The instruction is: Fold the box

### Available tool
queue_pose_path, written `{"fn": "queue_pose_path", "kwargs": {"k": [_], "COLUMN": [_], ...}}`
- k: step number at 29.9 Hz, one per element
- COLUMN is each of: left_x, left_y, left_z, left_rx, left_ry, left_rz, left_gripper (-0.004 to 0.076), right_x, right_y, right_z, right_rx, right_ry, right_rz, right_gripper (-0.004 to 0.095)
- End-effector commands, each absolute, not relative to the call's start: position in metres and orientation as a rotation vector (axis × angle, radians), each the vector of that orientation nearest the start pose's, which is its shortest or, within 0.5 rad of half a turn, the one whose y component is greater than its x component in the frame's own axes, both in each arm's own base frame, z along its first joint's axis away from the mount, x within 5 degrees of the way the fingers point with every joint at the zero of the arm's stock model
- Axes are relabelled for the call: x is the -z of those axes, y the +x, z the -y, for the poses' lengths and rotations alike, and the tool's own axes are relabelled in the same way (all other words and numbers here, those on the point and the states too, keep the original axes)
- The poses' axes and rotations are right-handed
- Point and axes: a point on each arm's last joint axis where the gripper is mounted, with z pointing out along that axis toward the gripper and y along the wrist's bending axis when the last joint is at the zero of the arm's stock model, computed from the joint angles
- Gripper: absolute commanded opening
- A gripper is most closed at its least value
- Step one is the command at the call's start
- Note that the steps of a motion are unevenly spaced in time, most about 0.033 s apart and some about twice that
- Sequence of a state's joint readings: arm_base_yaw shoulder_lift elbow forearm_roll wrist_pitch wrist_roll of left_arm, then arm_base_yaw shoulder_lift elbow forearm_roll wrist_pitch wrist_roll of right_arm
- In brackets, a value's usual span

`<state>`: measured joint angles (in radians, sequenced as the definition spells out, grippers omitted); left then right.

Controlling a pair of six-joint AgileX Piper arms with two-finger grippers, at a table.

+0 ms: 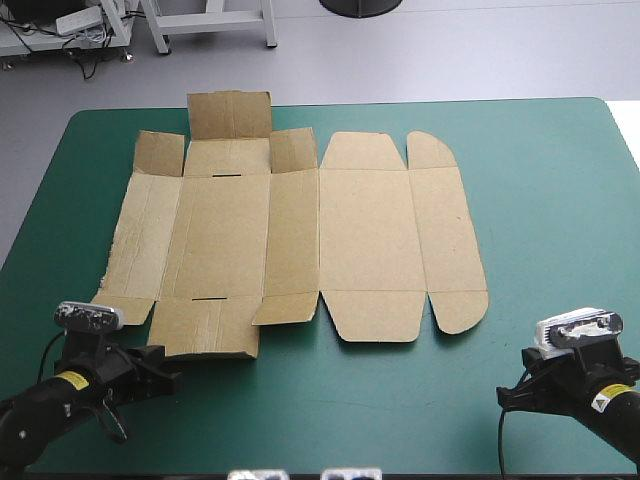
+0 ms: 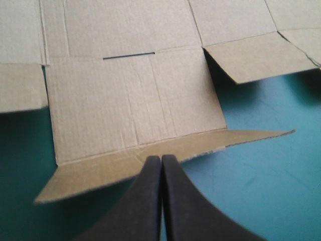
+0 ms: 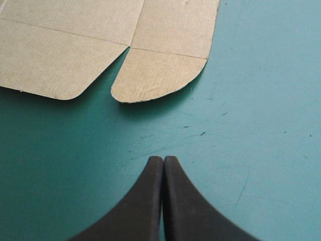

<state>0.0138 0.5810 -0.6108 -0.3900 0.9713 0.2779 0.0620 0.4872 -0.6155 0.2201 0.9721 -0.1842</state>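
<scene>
The teal-green table [image 1: 540,180] fills my high view, and the box [image 1: 370,240] lies on it as one flat cut sheet. It sits left of centre, nearer the far edge than the near one. I see no walls raised or tucked, so I judge the fold has not really begun. Only a few flaps stand a little off the cover: the far end flap [image 1: 230,115] and a small corner flap [image 2: 261,55] that throws a shadow beneath it.

The near end flap [image 2: 135,120] is the piece closest to my left arm. Its creased lip [image 2: 150,163] turns up slightly toward the camera. On the right side, the rounded tab [image 3: 155,75] lies flat, with bare cover between it and my right arm.

The left gripper [image 2: 161,158] has its fingers pressed together into one point. It is aimed at the middle of that lip and hovers well clear of it; they do not touch. The right gripper [image 3: 163,159] is likewise closed on nothing, clear of the board.

My guess is that the first wall comes next. That would mean parting the left fingers, or sliding the closed tip under the lip, and levering the flap up along its crease. The right arm would need to pin the sheet, since loose board is likely to skid.
</scene>
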Motion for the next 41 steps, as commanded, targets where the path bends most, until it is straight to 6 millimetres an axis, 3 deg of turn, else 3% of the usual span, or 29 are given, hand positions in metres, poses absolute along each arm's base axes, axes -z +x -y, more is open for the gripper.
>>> {"fn": "queue_pose_path", "kwargs": {"k": [1,5,9,14,19,23,28,35,41], "left_x": [-0.330,-0.347,-0.350,-0.332,-0.317,-0.314,-0.320,-0.321,-0.309], "left_y": [0.114,0.149,0.185,0.232,0.262,0.274,0.274,0.272,0.284], "left_z": [0.029,0.029,0.025,0.013,-0.011,-0.029,-0.053,-0.093,-0.109], "left_rx": [0.347,0.337,0.291,0.252,0.273,0.433,0.568,0.366,0.315], "left_ry": [0.234,0.279,0.298,0.273,0.217,0.256,0.278,0.184,0.051], "left_rz": [-2.267,-2.317,-2.369,-2.482,-2.575,-2.604,-2.609,-2.621,-2.601], "left_gripper": [-0.0010,-0.0010,-0.0009,-0.0007,0.0014,0.0014,0.0014,0.0014,0.0014], "right_x": [-0.315,-0.316,-0.316,-0.316,-0.317,-0.317,-0.318,-0.318,-0.318], "right_y": [0.079,0.080,0.080,0.080,0.080,0.080,0.081,0.081,0.081], "right_z": [-0.022,-0.022,-0.022,-0.022,-0.022,-0.022,-0.021,-0.021,-0.021], "right_rx": [-0.208,-0.197,-0.197,-0.197,-0.194,-0.194,-0.192,-0.190,-0.180], "right_ry": [-0.237,-0.255,-0.255,-0.255,-0.254,-0.252,-0.250,-0.252,-0.261], "right_rz": [-2.218,-2.208,-2.208,-2.208,-2.199,-2.194,-2.185,-2.183,-2.178], "right_gripper": [-0.0013,-0.0013,-0.0013,-0.0013,-0.0013,-0.0013,-0.0013,-0.0013,-0.0013]}}
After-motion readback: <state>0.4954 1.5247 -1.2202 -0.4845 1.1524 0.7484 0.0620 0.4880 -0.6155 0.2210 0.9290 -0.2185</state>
